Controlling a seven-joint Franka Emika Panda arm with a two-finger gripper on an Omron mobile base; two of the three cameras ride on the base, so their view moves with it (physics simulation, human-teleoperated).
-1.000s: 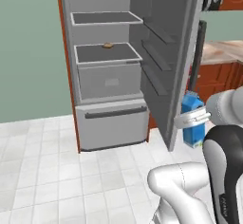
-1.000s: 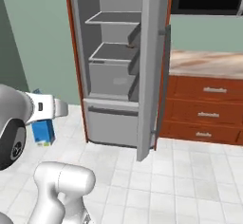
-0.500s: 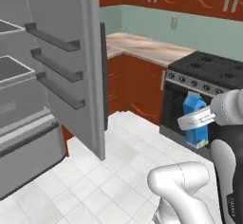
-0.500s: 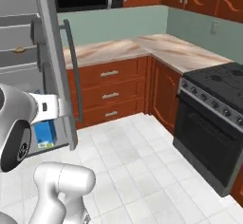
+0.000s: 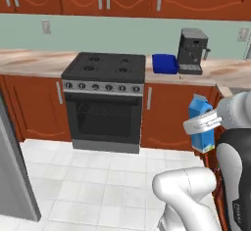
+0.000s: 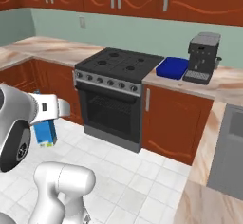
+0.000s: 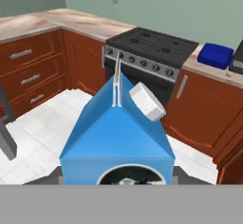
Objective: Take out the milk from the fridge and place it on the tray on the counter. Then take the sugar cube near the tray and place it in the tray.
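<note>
Upright — milk (image 5: pixel 201 129) within pincer (image 5: pixel 203 125)

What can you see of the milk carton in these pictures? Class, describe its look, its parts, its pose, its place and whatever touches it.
The milk is a bright blue gable-top carton, taller than wide, like smooth card. The hand view shows its ridged top seam and a white cap on one slope. It stands upright in mid-air over the white floor tiles, held at the end of the white arm, whose gripper closes on its sides. Nothing else touches it. It faces the black stove, short of the blue tray on the counter.
</note>
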